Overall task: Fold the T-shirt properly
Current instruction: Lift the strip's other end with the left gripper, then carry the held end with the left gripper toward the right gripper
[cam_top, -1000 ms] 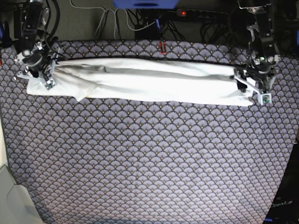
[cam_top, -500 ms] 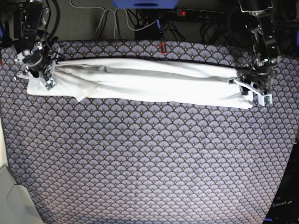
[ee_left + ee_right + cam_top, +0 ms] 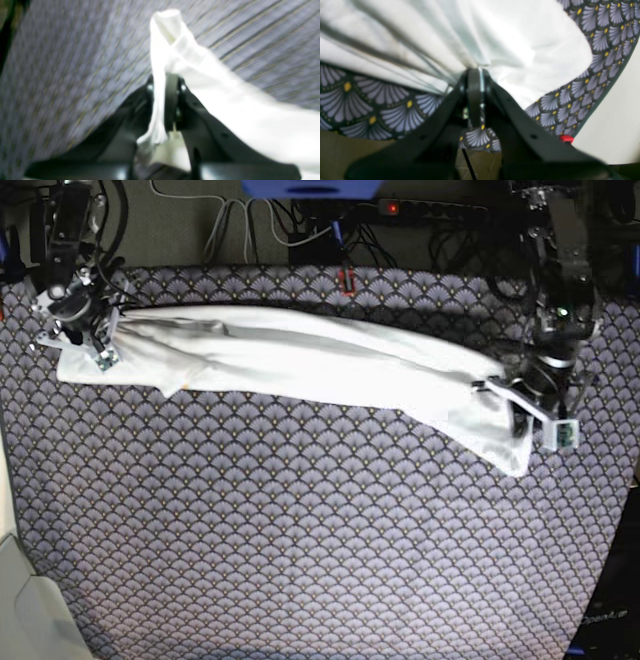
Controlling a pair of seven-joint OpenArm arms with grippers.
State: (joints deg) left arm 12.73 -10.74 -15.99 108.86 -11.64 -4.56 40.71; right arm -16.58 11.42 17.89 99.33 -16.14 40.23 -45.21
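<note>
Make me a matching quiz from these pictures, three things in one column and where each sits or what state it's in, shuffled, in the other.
Column one:
1. large white cloth T-shirt
2. left gripper
3. right gripper

Column two:
A. clamped on cloth at the base view's left end
B. stretched in a long band across the purple fan-patterned tablecloth
C. clamped on cloth at the base view's right end, nearer the camera

Pairs: 1-B, 2-C, 3-A
</note>
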